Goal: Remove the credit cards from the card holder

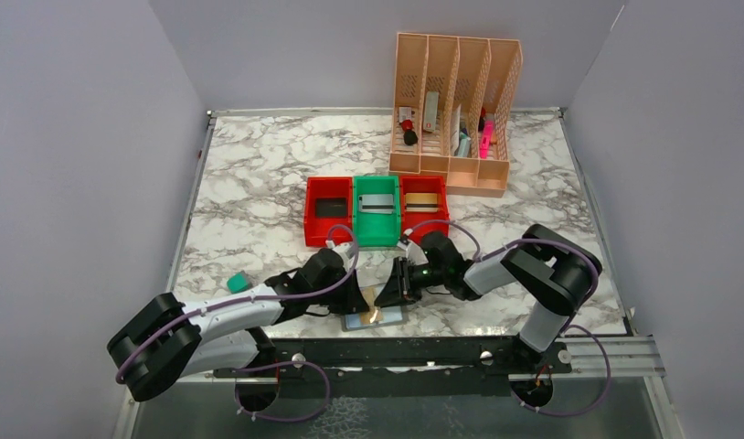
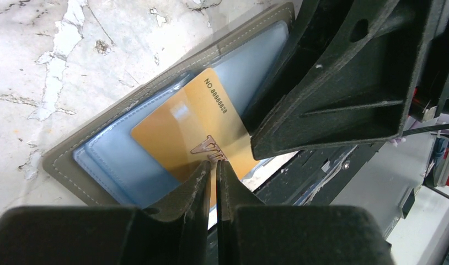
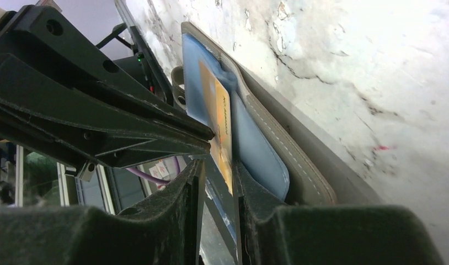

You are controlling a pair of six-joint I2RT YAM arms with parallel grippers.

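The card holder [image 2: 112, 165] lies open on the marble table [image 1: 259, 183], right at the near edge between the two arms. Its grey stitched outer is underneath and the light blue pockets face up. A gold card [image 2: 183, 127] sticks partway out of a pocket at a slant, with "NO 88888828" printed along one side.

The left gripper [image 2: 214, 164] is nearly closed against the face of that gold card, so the fingers almost meet without the card between them. The right gripper [image 3: 218, 168] comes in from the other side, and one of its fingers covers the far corner of the card in the left wrist view. In its own camera the fingers sit narrowly apart, with the card's edge and a bluish layer running between them. Honestly, it's not actually clamping anything yet.

Further back there are three little bins in a row. A red bin [image 1: 310, 215] holds a black card [image 1: 330, 208], a green bin [image 1: 377, 236] holds a silver card [image 1: 377, 203], and another red one [image 1: 423, 222] holds a tan card [image 1: 422, 200]. Behind those stands a peach slotted organiser [image 1: 455, 101] with odds and ends in it. A small teal block [image 1: 237, 283] sits beside the left arm, well apart from the holder.
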